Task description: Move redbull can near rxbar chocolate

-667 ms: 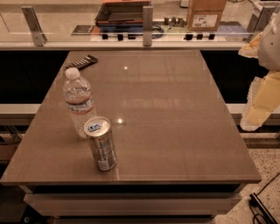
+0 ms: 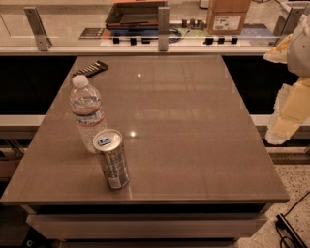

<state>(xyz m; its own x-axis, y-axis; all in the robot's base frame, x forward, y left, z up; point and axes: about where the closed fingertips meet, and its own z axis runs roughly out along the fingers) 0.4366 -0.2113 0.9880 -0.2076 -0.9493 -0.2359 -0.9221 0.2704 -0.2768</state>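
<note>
The redbull can (image 2: pixel 112 159) stands upright near the front left of the brown table (image 2: pixel 193 126); it is silver with a blue mark on its shiny top. The rxbar chocolate (image 2: pixel 90 69), a flat dark wrapper with pale stripes, lies at the table's far left corner, well apart from the can. My gripper (image 2: pixel 283 127) hangs off the table's right edge on the pale arm, far from both and holding nothing I can see.
A clear plastic water bottle (image 2: pixel 87 112) stands upright just behind and left of the can, almost touching it. A counter with a glass guard, a cardboard box (image 2: pixel 227 15) and a dark tray (image 2: pixel 136 13) runs behind the table.
</note>
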